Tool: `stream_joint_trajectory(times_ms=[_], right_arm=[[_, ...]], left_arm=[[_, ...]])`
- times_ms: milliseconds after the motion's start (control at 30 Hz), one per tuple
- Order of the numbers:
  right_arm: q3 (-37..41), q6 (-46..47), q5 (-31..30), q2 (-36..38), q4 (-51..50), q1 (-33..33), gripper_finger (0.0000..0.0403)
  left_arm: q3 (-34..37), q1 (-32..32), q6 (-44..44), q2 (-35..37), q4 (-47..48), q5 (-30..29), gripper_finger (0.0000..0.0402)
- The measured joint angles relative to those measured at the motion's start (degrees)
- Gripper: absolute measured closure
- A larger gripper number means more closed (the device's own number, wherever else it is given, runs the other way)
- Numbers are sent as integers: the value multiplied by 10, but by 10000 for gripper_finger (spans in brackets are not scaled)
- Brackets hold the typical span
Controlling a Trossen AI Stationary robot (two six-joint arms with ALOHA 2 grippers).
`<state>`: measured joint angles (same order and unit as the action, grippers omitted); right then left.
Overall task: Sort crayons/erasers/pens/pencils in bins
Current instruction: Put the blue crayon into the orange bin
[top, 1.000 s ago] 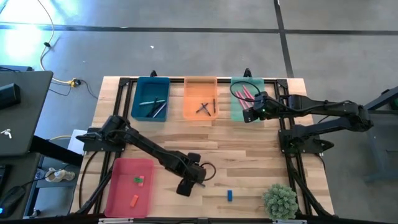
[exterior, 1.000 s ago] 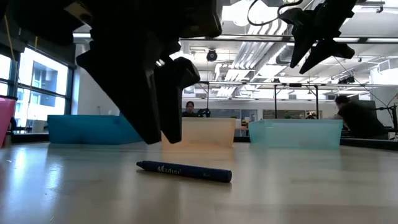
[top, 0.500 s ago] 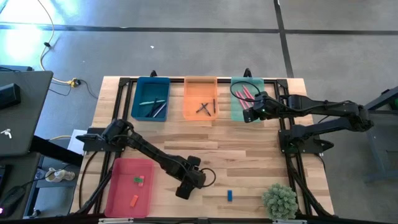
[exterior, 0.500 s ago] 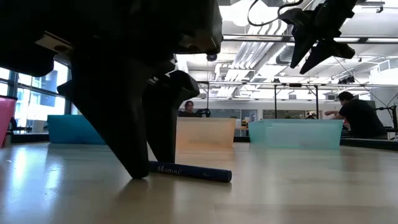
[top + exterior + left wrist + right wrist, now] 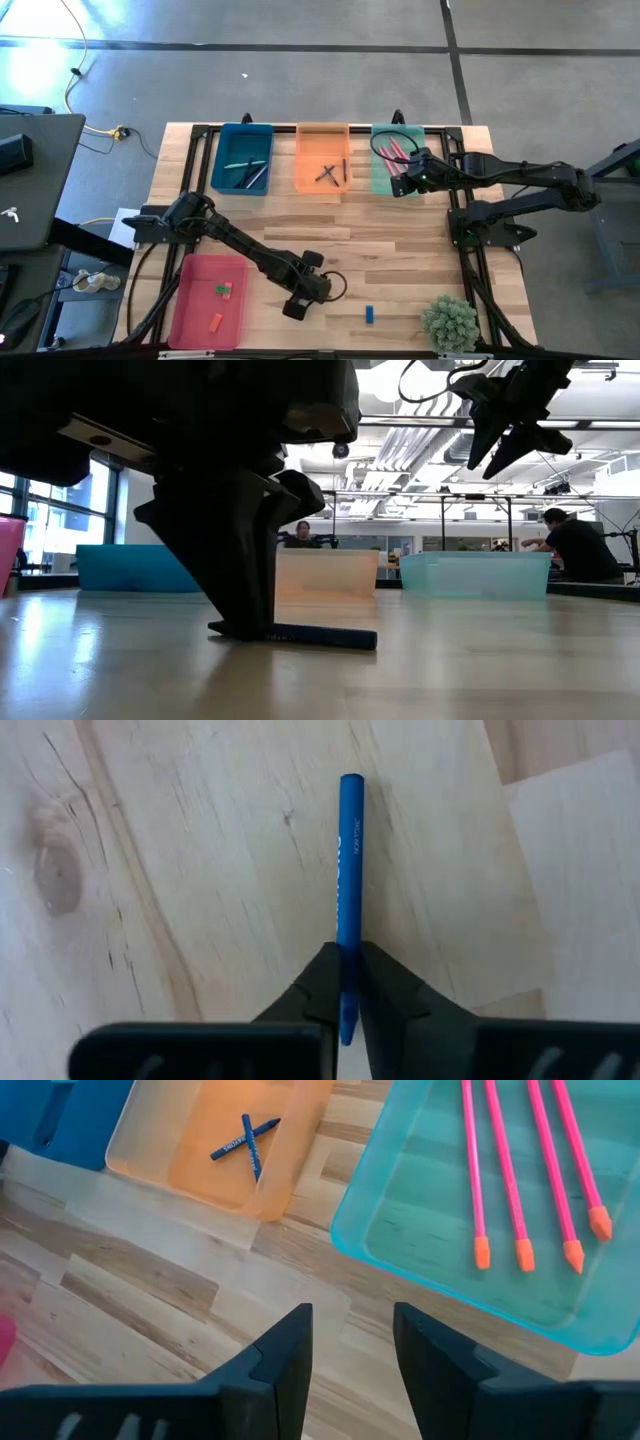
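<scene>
L gripper [image 5: 345, 982] is down at the table's near-middle, fingers pinched tight on one end of a blue crayon [image 5: 349, 890]. The crayon lies flat on the wood w/ the rest of its length sticking out past the fingertips. In the low view the fingers [image 5: 240, 560] stand right on the tabletop w/ the dark blue stick [image 5: 325, 636] poking out to one side.

R gripper [image 5: 352, 1342] hangs in the air by the near edge of the mint green bin [image 5: 420, 1240], fingers partly apart, nothing between them. The high view puts it [image 5: 405, 183] at the far right of the table.

The surface is a light wood plank table [image 5: 400, 270] w/ visible grain and a knot, on a black frame. Far edge, L to R: teal-blue bin [image 5: 242, 158] w/ slim sticks in it, orange bin [image 5: 322, 158] w/ dark crossed sticks, then the green bin w/ four long pink-red sticks [image 5: 520, 1170]. The pink-red bin [image 5: 208, 299] sits near-left, holding a green eraser [image 5: 224, 289] and an orange eraser [image 5: 215, 321]. A small blue eraser [image 5: 369, 314] lies loose on the wood just beside the L gripper, and a spiky green plant [image 5: 450, 322] sits in the near-right corner.

The floor is grey concrete, w/ a laptop [image 5: 35, 180] on a side stand at left. The room behind has big windows, ceiling pipes and a person [image 5: 575, 550] in dark clothes at far right.
</scene>
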<state>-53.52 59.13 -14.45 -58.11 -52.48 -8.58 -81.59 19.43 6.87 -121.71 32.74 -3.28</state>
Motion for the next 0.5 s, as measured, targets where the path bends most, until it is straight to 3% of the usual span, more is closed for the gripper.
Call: stream_joint_trajectory(times_ms=[500], right_arm=[[0,-28,12,0,0,0,269]], left_arm=[[2,-6,40,12,-1,17,399]])
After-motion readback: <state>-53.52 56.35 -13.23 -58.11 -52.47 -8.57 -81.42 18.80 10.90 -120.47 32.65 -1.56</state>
